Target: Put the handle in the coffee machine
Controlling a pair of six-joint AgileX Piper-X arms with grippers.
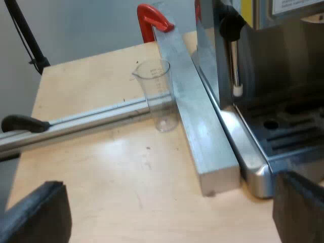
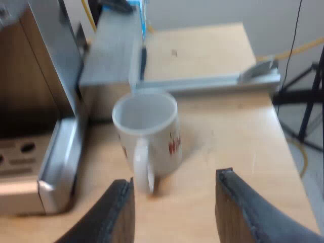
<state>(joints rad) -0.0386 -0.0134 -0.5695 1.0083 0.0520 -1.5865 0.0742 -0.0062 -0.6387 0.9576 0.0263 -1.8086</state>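
Observation:
The espresso machine [image 1: 263,76] shows its steel side and its drip tray [image 1: 288,134], with a thin metal wand [image 1: 234,61] under a black knob hanging at its front. My left gripper [image 1: 167,217] is open and holds nothing, low over the wooden table [image 1: 101,177] near the tray's corner. A clear measuring glass [image 1: 159,96] stands upright beyond it. My right gripper [image 2: 174,212] is open, close to a white mug [image 2: 149,131] with red lettering. The mug's handle points toward the fingers. The machine's tray [image 2: 30,162] is beside the mug.
An aluminium bar [image 1: 202,126] lies along the machine's base, held by a red clamp [image 1: 152,20]. A metal rail [image 1: 76,121] crosses the table behind the glass. In the right wrist view, a grey block [image 2: 109,50] and a rail [image 2: 207,83] lie beyond the mug, near the table's edge [image 2: 288,167].

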